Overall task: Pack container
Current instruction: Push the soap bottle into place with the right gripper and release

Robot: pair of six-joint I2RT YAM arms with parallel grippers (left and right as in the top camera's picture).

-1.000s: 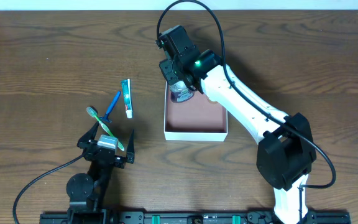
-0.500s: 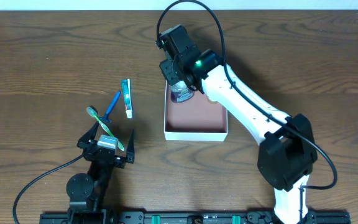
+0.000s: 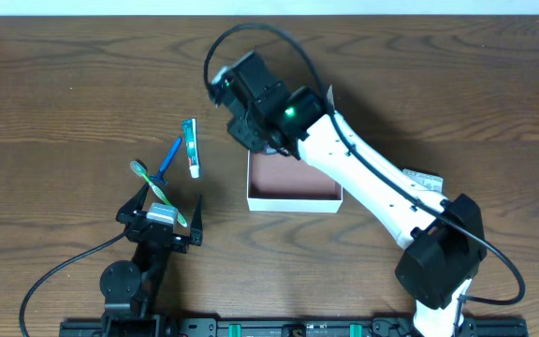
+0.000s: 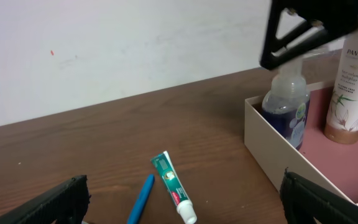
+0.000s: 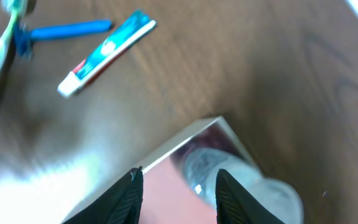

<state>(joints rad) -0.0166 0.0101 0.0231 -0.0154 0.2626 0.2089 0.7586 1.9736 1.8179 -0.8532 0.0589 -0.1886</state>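
Observation:
The container (image 3: 293,200) is a shallow white-walled box with a reddish-brown floor at the table's middle. In the left wrist view a clear blue bottle (image 4: 288,111) and a Pantene bottle (image 4: 353,87) stand in the container (image 4: 267,146). My right gripper (image 3: 250,133) hovers open over its back left corner, just above the blue bottle (image 5: 248,177), with its fingers (image 5: 179,196) apart from the bottle. A toothpaste tube (image 3: 191,148), a blue razor (image 3: 169,157) and a green toothbrush (image 3: 157,191) lie left of the box. My left gripper (image 3: 162,225) is open and empty near the toothbrush.
A small packet (image 3: 423,180) lies on the table right of the right arm. The right arm crosses over the container's back edge and hides both bottles from above. A white wall stands behind the table in the left wrist view.
My right gripper has moved left and up off the blue bottle, which stays standing in the container. The packet at the right has come into view. The left arm has not moved.

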